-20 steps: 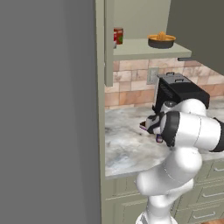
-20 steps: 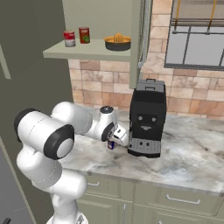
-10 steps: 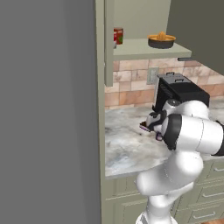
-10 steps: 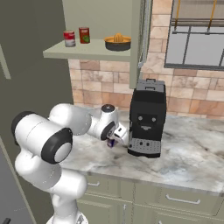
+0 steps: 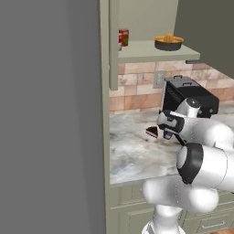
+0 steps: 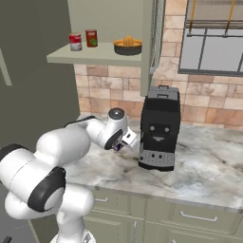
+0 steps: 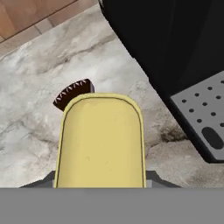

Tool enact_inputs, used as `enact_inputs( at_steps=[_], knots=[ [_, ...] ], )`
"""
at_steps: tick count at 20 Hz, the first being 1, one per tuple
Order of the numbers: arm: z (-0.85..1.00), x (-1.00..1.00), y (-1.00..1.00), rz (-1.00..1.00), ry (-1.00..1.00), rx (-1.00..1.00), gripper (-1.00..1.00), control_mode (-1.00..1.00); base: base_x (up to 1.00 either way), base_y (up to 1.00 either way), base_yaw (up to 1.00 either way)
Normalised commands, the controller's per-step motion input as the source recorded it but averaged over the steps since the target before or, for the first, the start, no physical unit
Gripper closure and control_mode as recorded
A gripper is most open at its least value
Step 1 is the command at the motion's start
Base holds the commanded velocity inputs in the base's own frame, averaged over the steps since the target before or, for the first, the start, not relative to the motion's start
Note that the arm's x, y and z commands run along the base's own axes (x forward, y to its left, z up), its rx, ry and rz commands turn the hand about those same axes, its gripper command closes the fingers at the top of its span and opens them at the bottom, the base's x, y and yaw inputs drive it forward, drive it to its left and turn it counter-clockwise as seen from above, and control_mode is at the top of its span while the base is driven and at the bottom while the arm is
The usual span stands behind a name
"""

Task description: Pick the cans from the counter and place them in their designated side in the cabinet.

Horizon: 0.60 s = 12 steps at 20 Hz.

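A dark blue can with a yellow top [image 7: 101, 140] hangs just above the marble counter [image 7: 30, 131], with my gripper [image 7: 101, 177] shut on it. The fingers show at both sides of the yellow lid. From the right base, the gripper [image 6: 124, 142] sits low beside the coffee machine, and a sliver of the blue can [image 6: 116, 147] shows under it. From the left base, part of the can shows below the gripper. Two red cans [image 6: 75, 42] [image 6: 91, 38] stand on the left of the olive cabinet's shelf [image 6: 95, 56]; both show in the left base view.
A black coffee machine [image 6: 159, 130] stands right beside the gripper on the counter [image 6: 209, 175]. A dark cake slice [image 7: 73, 92] lies just beyond the can. On the shelf's right sits a dark citrus juicer with an orange top [image 6: 127, 46]. The narrow cabinet door [image 5: 113, 45] hangs open.
The jaws have closed around the blue can. The hand has shifted only slightly beside the coffee machine.
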Motion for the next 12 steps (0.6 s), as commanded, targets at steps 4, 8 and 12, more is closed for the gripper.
enact_inputs(
  at_steps=[4,8,12],
  knots=[
    [0.61,-0.18,0.25,0.00,-0.12,0.05,1.00,-1.00,0.00,0.00,0.00],
    [0.59,-0.16,0.25,0.00,-0.13,0.04,1.00,-1.00,0.00,0.00,0.00],
    [0.53,-0.11,0.25,0.00,-0.09,0.04,1.00,-1.00,0.00,0.00,0.00]
  ],
)
